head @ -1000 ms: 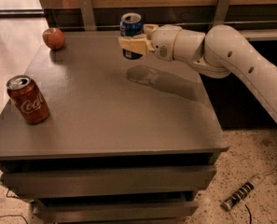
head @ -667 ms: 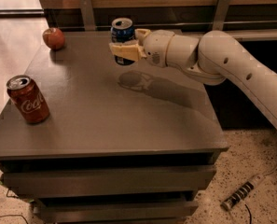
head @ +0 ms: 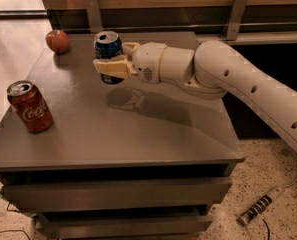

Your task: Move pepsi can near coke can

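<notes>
- A red metal coke can [head: 29,106] with white cursive lettering and a silver top stands upright near the front left edge of the grey flat-topped surface [head: 153,134].
- A round red apple [head: 57,40] sits at the far left corner.
- A dark blue, silver-topped metal pepsi can [head: 108,45] is upright and held clear of the surface, well apart from the coke can.
- The cream two-fingered tool [head: 109,59] is clamped on the pepsi can's sides.
- A white jointed arm [head: 228,79] reaches in from the right.
- A grey power strip [head: 258,210] lies on the floor.
</notes>
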